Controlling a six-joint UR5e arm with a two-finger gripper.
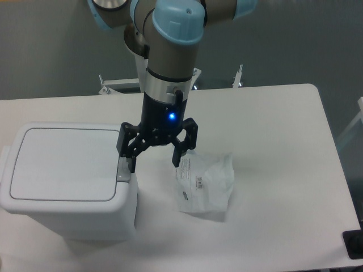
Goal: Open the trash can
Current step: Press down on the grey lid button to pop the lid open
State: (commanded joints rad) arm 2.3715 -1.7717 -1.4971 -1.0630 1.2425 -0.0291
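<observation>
1. The bin (68,180) stands on the left part of the table (283,170), near the front edge. Its flat lid (63,163) lies shut.
2. A small grey tab (123,170) sits at the middle of the lid's right edge.
3. The arm (170,51) reaches down from the top of the view, wrist tilted, with a blue light (171,117) glowing on the gripper body.
4. The gripper (154,161) hangs with its two black fingers spread wide apart, holding nothing.
5. One finger (129,153) is at the bin's right edge, its tip just over the tab; whether it touches cannot be told.
6. The other finger (180,148) hangs over the upper left corner of a white plastic bag (205,182).
7. The bag lies on the table just right of the bin, apart from it, crumpled, with a printed label (187,173) on its left side.
8. A white metal frame (122,84) shows behind the table's far edge.
</observation>
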